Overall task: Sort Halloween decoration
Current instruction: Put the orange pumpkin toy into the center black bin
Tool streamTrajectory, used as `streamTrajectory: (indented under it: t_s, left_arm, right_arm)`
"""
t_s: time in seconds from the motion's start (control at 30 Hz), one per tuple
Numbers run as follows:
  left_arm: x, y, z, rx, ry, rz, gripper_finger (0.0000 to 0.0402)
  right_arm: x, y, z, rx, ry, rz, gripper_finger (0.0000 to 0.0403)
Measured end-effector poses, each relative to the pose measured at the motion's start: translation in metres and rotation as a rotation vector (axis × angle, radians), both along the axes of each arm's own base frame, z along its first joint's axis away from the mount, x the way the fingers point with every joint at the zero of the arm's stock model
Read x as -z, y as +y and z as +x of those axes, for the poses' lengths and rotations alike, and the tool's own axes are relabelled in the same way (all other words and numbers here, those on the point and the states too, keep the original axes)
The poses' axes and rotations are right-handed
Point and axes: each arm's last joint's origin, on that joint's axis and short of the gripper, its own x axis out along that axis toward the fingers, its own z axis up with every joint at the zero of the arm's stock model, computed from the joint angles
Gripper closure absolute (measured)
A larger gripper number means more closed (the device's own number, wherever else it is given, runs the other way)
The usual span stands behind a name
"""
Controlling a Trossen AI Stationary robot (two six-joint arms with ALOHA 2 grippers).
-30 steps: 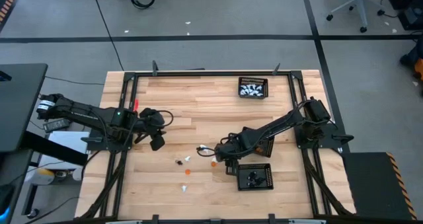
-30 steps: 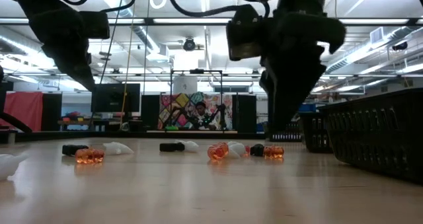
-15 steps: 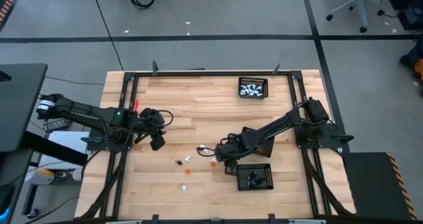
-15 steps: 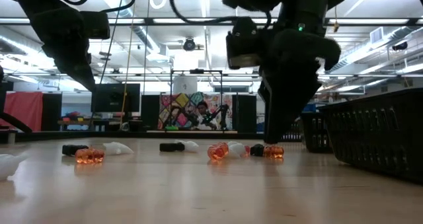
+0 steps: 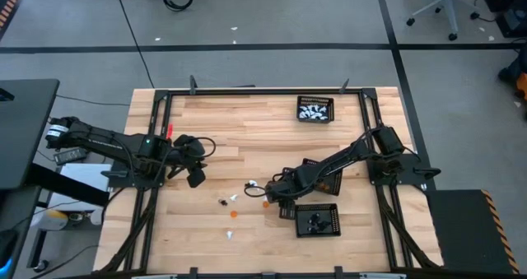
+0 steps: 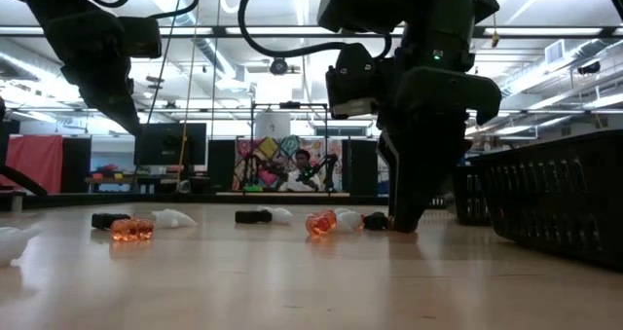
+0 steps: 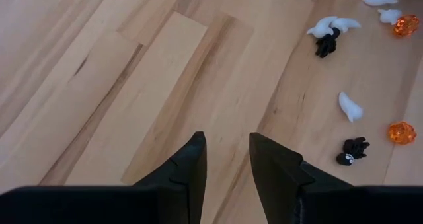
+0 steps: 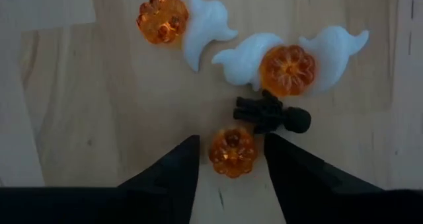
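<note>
Right wrist view is showing the right pincer (image 8: 228, 159) standing open with its two fingers straddling one orange pumpkin (image 8: 232, 151) on the worktop (image 5: 247, 147); nothing is gripped yet. A black figure (image 8: 272, 115) is lying just beside that pumpkin, with white ghosts (image 8: 251, 57) and two more pumpkins close behind. To do this pick well, the fingers should be closing squarely on the pumpkin alone, staying low and centred so the black figure is not getting nudged or caught.

Overhead, the remaining decorations (image 5: 247, 192) are sitting mid-worktop, between the arms, with a few strays nearer the front. A tray (image 5: 317, 220) holding black pieces is lying just beside the right arm, and another tray (image 5: 315, 109) with white pieces is sitting well apart near the far edge. Open wood is lying all around the cluster. The left pincer (image 5: 196, 175) is hovering empty, fingers apart, clear of the pieces.
</note>
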Motion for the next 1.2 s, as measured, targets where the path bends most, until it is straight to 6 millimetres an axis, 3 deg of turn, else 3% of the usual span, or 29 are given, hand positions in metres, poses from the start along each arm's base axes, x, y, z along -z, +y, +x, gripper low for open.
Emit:
streamTrajectory:
  t_s: [0.27,0.53,0.9,1.2]
  left_arm:
    - [0.000,0.000,0.000,0.000,0.000,0.000,0.0278]
    - [0.000,0.000,0.000,0.003,0.001,0.002,0.0278]
    - [0.000,0.000,0.000,0.015,0.005,0.010,0.0278]
    - [0.000,0.000,0.000,0.039,0.010,0.027,0.0278]
  right_arm:
    - [0.000,0.000,0.000,-0.025,0.001,-0.006,0.0308]
    - [-0.008,-0.003,0.004,-0.078,0.026,-0.031,0.0304]
    - [-0.050,-0.020,0.018,-0.142,0.070,-0.064,0.0303]
    - [-0.100,-0.028,-0.005,-0.122,0.074,-0.120,0.0303]
